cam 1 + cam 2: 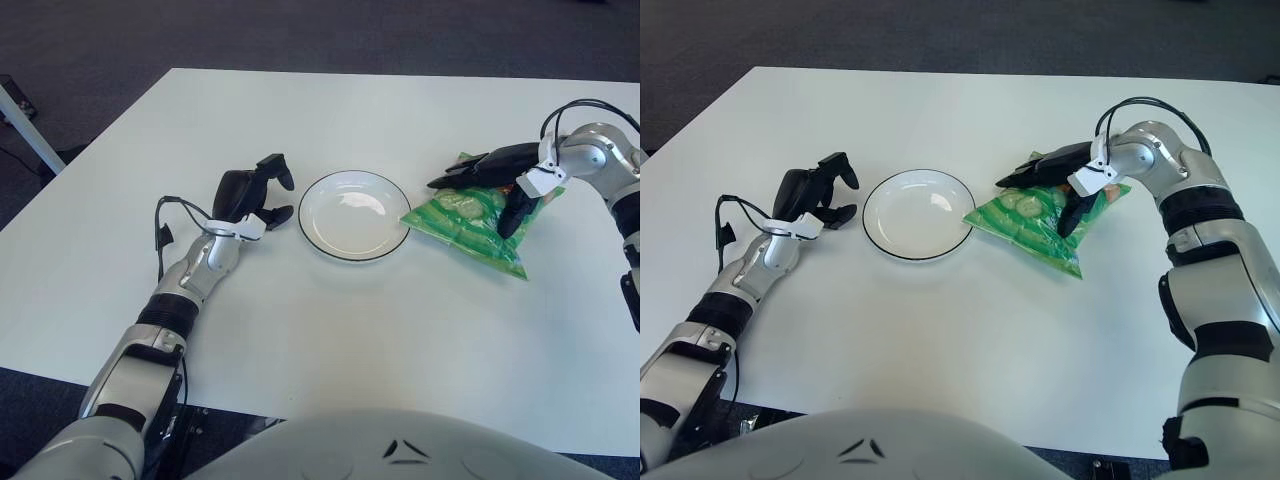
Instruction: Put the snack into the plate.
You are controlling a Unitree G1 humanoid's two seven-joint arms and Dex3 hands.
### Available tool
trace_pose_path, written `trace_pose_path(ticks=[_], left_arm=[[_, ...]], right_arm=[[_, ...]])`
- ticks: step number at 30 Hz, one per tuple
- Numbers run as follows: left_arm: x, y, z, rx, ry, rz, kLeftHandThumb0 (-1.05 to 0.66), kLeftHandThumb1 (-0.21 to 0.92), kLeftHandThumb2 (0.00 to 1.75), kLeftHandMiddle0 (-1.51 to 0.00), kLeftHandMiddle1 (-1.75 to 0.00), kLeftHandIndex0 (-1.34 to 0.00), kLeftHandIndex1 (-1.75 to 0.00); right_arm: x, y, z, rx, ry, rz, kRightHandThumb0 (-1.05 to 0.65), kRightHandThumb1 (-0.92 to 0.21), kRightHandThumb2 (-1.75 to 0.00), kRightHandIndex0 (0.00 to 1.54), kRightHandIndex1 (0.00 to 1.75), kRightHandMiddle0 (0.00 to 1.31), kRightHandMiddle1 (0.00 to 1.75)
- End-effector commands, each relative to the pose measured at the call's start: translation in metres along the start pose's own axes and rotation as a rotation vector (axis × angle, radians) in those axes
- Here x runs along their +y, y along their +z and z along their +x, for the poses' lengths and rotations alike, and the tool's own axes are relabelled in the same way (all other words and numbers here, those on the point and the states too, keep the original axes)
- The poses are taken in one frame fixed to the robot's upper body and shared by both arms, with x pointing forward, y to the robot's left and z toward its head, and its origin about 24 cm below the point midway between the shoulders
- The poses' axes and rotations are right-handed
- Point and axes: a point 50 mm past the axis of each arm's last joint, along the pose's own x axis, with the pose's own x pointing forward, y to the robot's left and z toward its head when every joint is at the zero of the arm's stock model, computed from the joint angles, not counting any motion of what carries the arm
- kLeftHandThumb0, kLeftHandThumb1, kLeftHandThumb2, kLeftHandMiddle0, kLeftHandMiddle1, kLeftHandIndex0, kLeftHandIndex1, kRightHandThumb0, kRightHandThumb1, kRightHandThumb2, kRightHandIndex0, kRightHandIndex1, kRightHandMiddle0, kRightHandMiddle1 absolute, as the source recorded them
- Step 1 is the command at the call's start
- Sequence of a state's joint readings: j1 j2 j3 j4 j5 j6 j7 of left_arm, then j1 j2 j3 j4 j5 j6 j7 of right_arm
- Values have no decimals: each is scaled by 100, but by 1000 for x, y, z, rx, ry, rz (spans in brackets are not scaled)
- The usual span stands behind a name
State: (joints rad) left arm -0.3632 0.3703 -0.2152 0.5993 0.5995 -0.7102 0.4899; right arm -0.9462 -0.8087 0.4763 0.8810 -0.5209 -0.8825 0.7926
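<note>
While its fingers straddle the snack bag (470, 218), the right hand (505, 180) hovers beside the plate (353, 214).

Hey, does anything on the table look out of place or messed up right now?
Nothing is spilled or damaged. The green snack bag lies askew beside the plate, one corner touching its rim, with the right hand open around it. The plate holds nothing. The left hand shows left of the plate.

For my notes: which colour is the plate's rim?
Black, around the white plate; clearest in the right eye view.
</note>
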Motion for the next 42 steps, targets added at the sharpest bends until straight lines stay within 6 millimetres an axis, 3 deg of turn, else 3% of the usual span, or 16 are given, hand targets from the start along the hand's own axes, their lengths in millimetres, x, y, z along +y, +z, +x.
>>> trace_pose_path(ticks=[1,3,6,9,14,19,31,42], left_arm=[[-29,-19,-52,183,-136,-29,-48,32,131,-126,-175,-61,-175],[-29,-19,-52,186,-141,-28,-48,33,130,-127,-175,-60,-175],[-29,-19,-52,180,-141,-23,-47,34,128,-128,-175,-59,-175],[-28,-18,-52,162,-139,-10,-47,35,128,-129,-175,-59,-175],[-28,-18,-52,147,-155,-4,-46,37,125,-130,-175,-57,-175],[-28,-20,-52,156,-162,-16,-46,38,123,-130,-175,-56,-175],[-27,-19,-49,163,-121,-15,-47,35,127,-130,-175,-58,-175],[-26,-20,-47,215,-62,8,-49,30,134,-127,-175,-63,-175]], right_arm=[[22,-5,14,81,-30,92,-54,-40,-68,0,74,0,104],[22,-9,14,133,-135,163,-24,-26,-101,1,129,21,146],[22,-11,15,160,-228,243,20,-39,-108,35,157,52,165],[19,-12,13,154,-310,294,38,-33,-124,52,169,69,172],[0,-8,-8,103,-433,202,49,-22,-142,67,174,84,174],[-15,1,-23,66,-541,126,52,-17,-149,72,175,92,175],[-48,18,-44,37,-809,52,54,-15,-152,75,175,96,175],[-77,32,-57,20,-945,-62,56,-10,-158,79,175,101,175]])
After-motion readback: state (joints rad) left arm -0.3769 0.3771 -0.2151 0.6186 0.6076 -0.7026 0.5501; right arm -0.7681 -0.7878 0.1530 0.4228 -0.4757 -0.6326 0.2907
